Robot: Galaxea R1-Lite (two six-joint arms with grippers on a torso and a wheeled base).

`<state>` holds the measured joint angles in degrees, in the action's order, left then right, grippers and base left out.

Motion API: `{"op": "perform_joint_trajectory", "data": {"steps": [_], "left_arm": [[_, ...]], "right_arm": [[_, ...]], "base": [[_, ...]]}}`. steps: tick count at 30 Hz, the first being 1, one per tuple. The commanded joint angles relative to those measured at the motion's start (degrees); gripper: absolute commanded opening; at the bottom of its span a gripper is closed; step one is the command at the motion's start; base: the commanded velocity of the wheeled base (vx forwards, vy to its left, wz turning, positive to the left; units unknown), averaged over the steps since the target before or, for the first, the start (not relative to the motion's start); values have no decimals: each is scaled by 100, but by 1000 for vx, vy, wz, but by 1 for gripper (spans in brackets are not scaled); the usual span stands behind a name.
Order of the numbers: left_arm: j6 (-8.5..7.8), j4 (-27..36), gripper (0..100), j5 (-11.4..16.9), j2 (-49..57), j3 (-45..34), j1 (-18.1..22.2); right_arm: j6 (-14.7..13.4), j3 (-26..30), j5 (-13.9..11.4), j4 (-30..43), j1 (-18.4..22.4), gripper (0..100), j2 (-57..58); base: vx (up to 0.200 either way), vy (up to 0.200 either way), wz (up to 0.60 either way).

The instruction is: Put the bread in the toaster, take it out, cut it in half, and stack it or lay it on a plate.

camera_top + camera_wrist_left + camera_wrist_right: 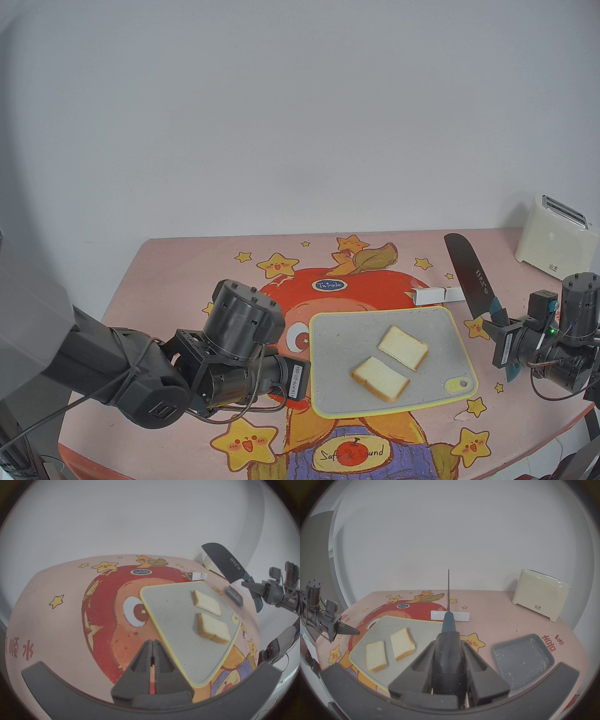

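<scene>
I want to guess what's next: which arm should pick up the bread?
Probably the left. The left fingers are shut on nothing, beside the cutting board with the two bread halves. The right fingers hold the knife.

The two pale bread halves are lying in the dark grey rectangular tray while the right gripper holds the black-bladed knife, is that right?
No. In the head view the two pale bread halves lie on the grey yellow-rimmed cutting board, not in the dark grey rectangular tray. The right gripper does hold the black-bladed knife.
</scene>
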<state>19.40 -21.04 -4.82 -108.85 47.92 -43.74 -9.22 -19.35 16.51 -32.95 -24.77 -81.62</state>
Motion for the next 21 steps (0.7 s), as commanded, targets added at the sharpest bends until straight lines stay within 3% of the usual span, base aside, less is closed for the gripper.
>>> {"op": "perform_joint_trajectory", "data": {"steps": [1,5,8,9,11,12,21], "left_arm": [[-6,-32,0,-28,48,156,-205],[-50,-40,0,-107,30,191,-372],[-94,12,0,-406,-5,358,-486],[-138,21,0,-494,-5,385,-495],[-375,30,0,-881,-13,411,-495],[-419,30,100,-977,-13,411,-495],[-445,47,100,-1338,-251,525,-469]], "right_arm": [[-1,1,2,-1,-1,0,5],[-1,1,2,-1,-1,0,-21],[-1,1,2,-1,-1,0,-3],[-1,1,2,-1,-1,0,5],[-1,-8,2,-1,-1,0,23],[-1,-8,2,-1,-1,0,23],[-1,-8,2,-1,-1,0,32]], "base": [[0,0,0],[0,0,0],[0,0,0],[0,0,0],[0,0,0],[0,0,0],[0,0,0]]}}
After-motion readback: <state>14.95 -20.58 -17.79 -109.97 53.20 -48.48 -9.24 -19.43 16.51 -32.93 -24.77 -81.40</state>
